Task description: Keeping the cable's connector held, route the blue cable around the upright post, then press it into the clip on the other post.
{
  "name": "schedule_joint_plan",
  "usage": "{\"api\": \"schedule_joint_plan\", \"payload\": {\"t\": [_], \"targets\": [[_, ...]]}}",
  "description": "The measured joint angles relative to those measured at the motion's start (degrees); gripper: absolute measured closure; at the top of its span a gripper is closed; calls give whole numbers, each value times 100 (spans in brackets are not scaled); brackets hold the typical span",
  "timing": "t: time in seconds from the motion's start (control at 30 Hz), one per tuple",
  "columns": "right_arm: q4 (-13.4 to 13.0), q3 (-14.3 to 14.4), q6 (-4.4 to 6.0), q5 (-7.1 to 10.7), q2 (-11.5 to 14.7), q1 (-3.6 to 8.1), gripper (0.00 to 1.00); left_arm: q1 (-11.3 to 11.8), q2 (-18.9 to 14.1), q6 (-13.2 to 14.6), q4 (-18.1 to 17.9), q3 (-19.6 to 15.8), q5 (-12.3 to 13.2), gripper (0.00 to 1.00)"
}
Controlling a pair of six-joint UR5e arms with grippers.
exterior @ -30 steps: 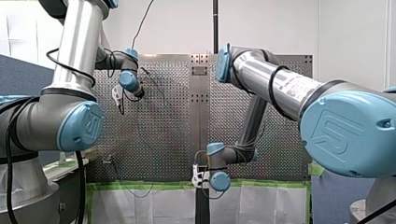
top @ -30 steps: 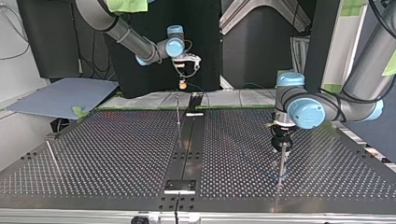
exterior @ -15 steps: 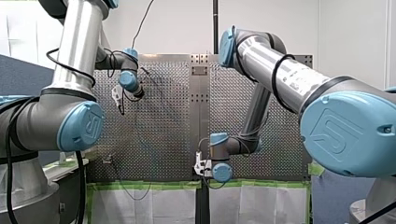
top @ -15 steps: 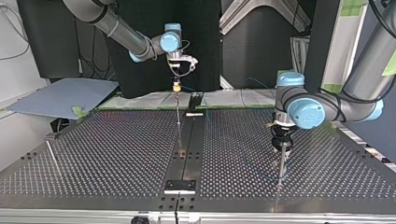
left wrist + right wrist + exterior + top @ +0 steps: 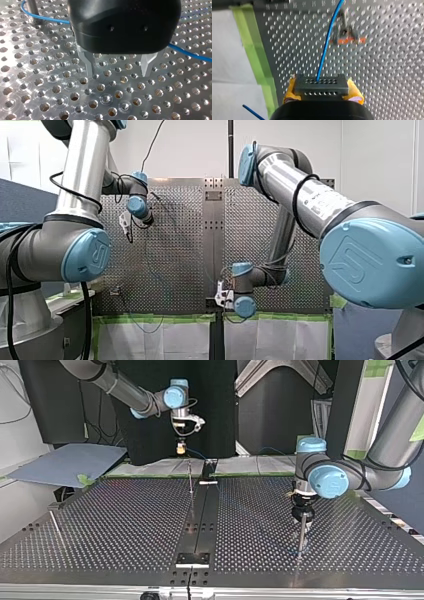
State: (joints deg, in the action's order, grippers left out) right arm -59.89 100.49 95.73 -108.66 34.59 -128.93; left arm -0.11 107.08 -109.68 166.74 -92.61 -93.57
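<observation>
- My right gripper (image 5: 180, 449) is sliding further toward the top view's left than half a second ago, hanging beyond the far edge of the worktop (image 5: 125, 525).
- My left gripper (image 5: 118, 73) is hovering just above the worktop, its metal fingers spread wide with nothing between them.
- The right gripper's yellow pads are clamping the black connector (image 5: 322, 86).
- The blue cable (image 5: 325, 47) is running from the connector toward the orange clip (image 5: 348, 40), and passing just beside the upright post (image 5: 32, 8) near my left gripper.
</observation>
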Motion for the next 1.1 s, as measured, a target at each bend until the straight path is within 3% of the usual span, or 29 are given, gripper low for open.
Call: {"api": "schedule_joint_plan", "payload": {"t": [0.3,0.47,0.57,0.77,1.1], "targets": [[-487,485,-137,-10,0,226,100,3,0,-4,26,0,-11,10],[-783,781,-368,119,1,291,100,-6,0,-113,92,0,-103,10],[-921,941,-433,252,1,315,100,-12,0,-234,145,0,-171,10],[-977,1208,-496,494,5,347,100,8,0,-489,217,0,-204,2],[-870,1493,-586,620,2,421,100,135,-5,-964,228,0,-23,2]]}}
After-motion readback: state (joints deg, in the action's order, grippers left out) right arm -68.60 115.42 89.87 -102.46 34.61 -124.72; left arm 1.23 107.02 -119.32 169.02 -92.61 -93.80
